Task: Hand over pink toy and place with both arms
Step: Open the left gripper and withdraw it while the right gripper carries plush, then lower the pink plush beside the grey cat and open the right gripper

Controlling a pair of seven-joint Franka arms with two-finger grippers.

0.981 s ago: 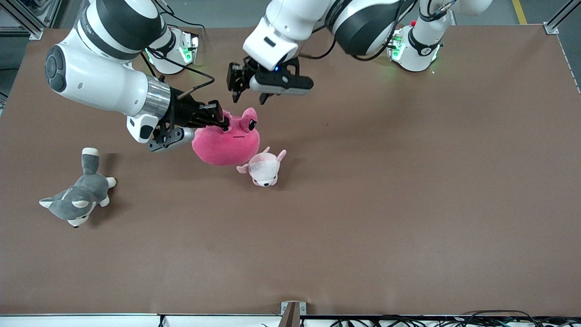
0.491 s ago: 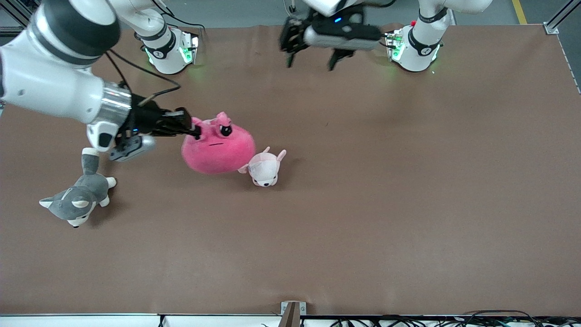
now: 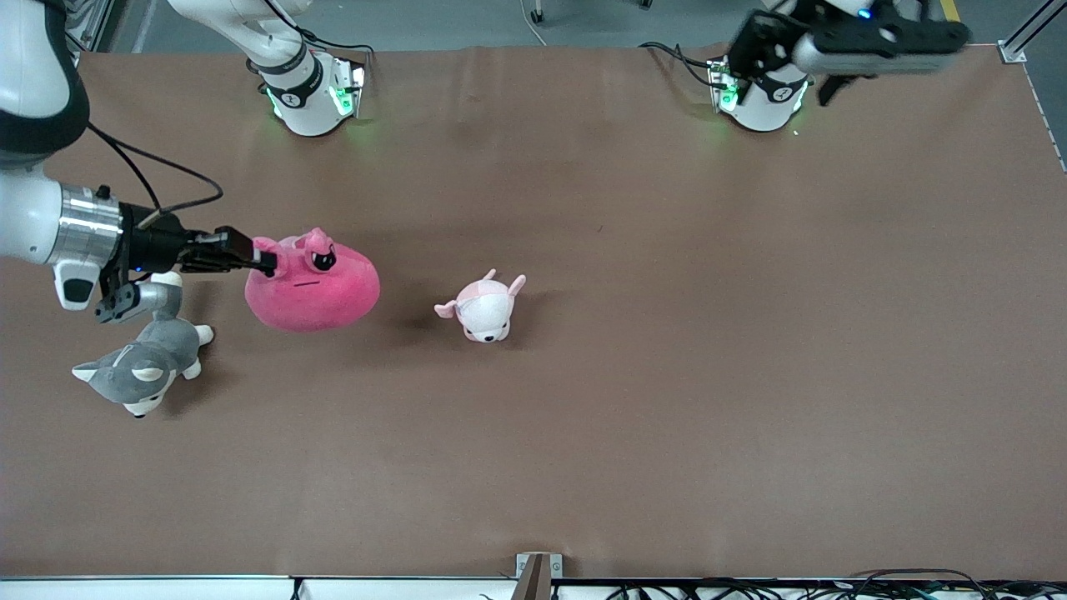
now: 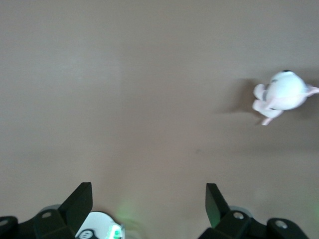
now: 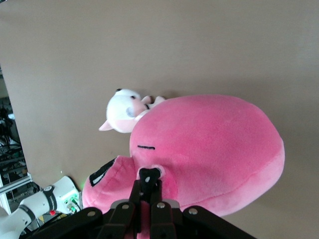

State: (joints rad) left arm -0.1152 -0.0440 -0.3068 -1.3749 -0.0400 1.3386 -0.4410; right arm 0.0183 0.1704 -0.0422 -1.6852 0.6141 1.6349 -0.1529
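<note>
The pink toy (image 3: 315, 283) is a round magenta plush with black eyes. My right gripper (image 3: 265, 261) is shut on one of its ears and holds it up over the table toward the right arm's end. In the right wrist view the toy (image 5: 214, 149) fills the middle, with the right gripper (image 5: 149, 178) pinched on the ear. My left gripper (image 3: 792, 71) is open and empty, high over the left arm's base (image 3: 763, 96). Its spread fingers (image 4: 79, 204) frame bare table in the left wrist view.
A small pale pink-and-white plush (image 3: 485, 307) lies near the table's middle; it also shows in the left wrist view (image 4: 283, 94) and right wrist view (image 5: 124, 110). A grey-and-white husky plush (image 3: 142, 362) lies toward the right arm's end, just nearer the camera than the right wrist.
The right gripper has carried the pink toy away from the small plush toward the right arm's end. The left gripper has swung away from the toy to over its own base.
</note>
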